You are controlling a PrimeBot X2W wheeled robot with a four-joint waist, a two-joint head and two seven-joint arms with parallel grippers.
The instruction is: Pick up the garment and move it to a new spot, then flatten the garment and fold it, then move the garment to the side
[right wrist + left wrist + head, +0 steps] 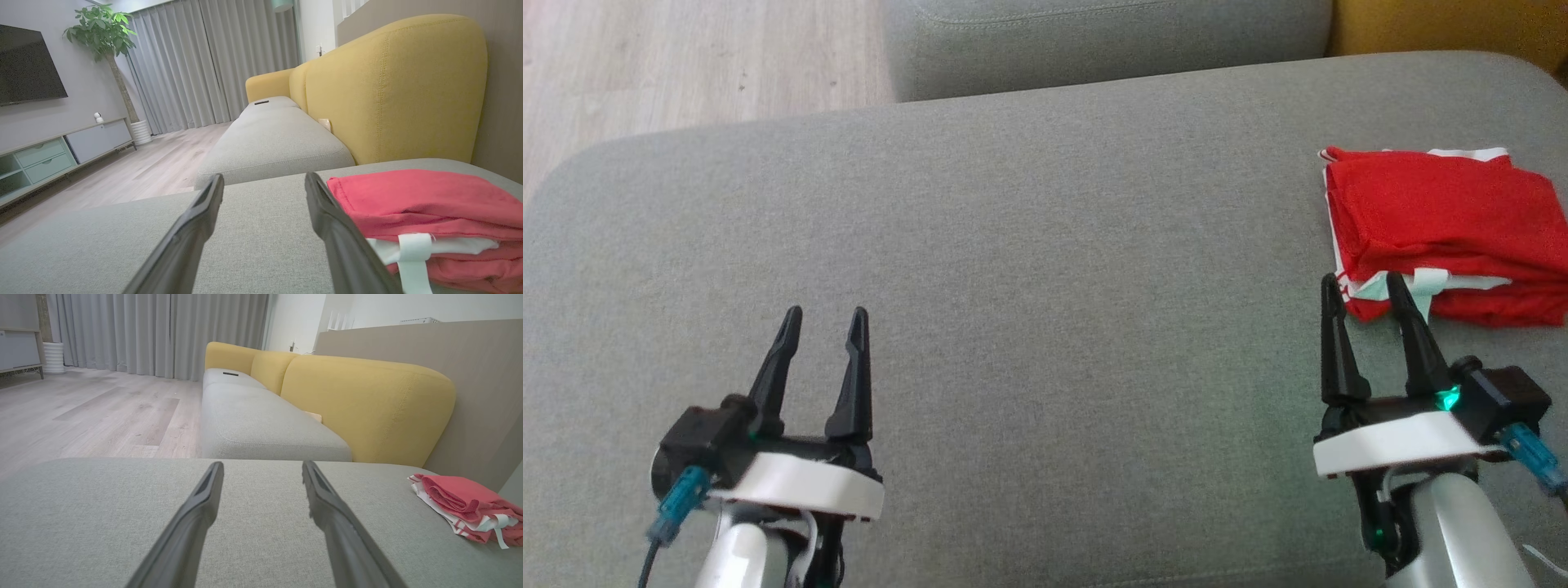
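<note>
Red garment (1445, 220): folded, at 2 o'clock on grey sofa cushion (1045, 245) | left tool (826, 313): wide open, empty, 7 o'clock | right tool (1364, 280): wide open, empty, just beside garment | risk: it may catch the white tape (413, 249), pulling fold open

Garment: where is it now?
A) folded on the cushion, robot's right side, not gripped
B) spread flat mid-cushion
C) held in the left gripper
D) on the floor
A: the garment lies folded at the right end of the cushion. The right gripper stands open beside it, and the left gripper is open over bare cushion.
</note>
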